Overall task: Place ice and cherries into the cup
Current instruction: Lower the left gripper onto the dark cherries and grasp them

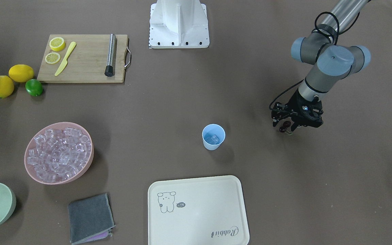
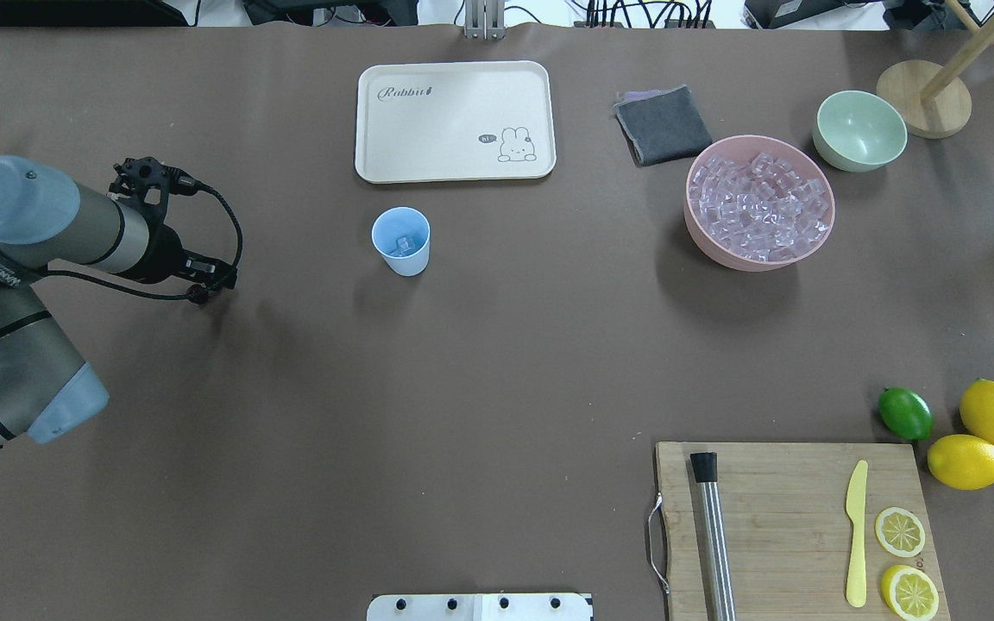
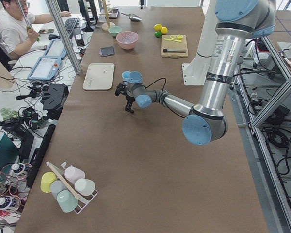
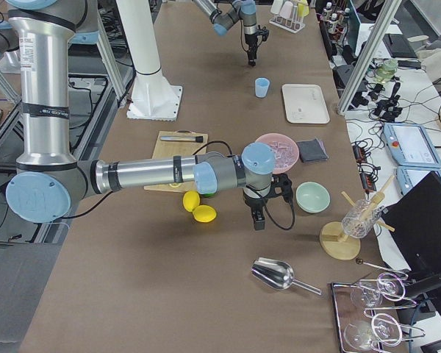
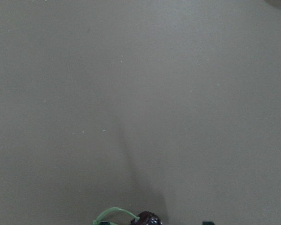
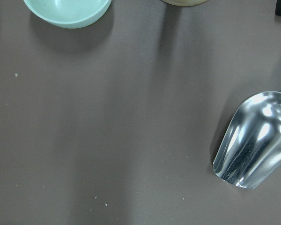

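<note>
Left end effector (image 1: 286, 129), closing on the cherries (image 1: 283, 126), hangs near the bench's left end. The cup (image 1: 213, 136), with ice (image 1: 214, 138) inside, stands well apart toward bench centre. The left arm is nearer. Right end effector (image 4: 259, 223): open, empty.

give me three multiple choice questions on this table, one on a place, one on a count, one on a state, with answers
1. Where does the light blue cup stand?
A. inside the pink bowl
B. on the table beside the cream tray
C. on the grey cloth

2. How many lemon slices lie on the cutting board?
A. two
B. three
C. five

3. What is the left gripper doing?
A. open, empty
B. shut on an ice cube
C. closing on the cherries

Answers: 1 B, the cup sits on brown tabletop, apart from the tray's edge. 2 A, two slices lie beside the yellow knife. 3 C, dark cherries show at its closing fingers.
</note>
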Tool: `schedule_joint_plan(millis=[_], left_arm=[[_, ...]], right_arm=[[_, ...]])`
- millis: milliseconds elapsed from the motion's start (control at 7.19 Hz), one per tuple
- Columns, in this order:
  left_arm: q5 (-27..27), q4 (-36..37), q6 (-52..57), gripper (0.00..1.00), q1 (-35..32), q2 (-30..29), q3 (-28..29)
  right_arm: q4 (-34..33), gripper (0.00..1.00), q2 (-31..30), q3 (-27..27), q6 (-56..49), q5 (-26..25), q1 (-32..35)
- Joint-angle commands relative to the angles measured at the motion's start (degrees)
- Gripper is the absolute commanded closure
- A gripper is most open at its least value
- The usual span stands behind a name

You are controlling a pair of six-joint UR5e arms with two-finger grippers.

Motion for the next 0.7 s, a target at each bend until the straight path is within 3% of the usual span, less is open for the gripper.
schedule_joint_plan(millis=[0, 278, 417, 556], left_arm=[[0.5, 0.3, -0.1, 0.43, 1.0, 0.1, 0.4], [0.4, 0.4, -0.2, 0.74, 1.0, 0.1, 0.7], [0.2, 0.4, -0.2, 1.0, 1.0, 0.0, 0.1], [0.1, 0.4, -0.3, 1.0, 1.0, -0.1, -0.1]], right_arm=[[0.0, 0.01, 0.2, -0.1, 0.1, -0.2, 0.0], [0.0, 0.01, 0.0, -0.2, 0.0, -0.9, 0.0], [0.1, 0.01, -0.1, 0.1, 0.0, -0.9, 0.0], [0.1, 0.01, -0.1, -0.1, 0.1, -0.9, 0.0]])
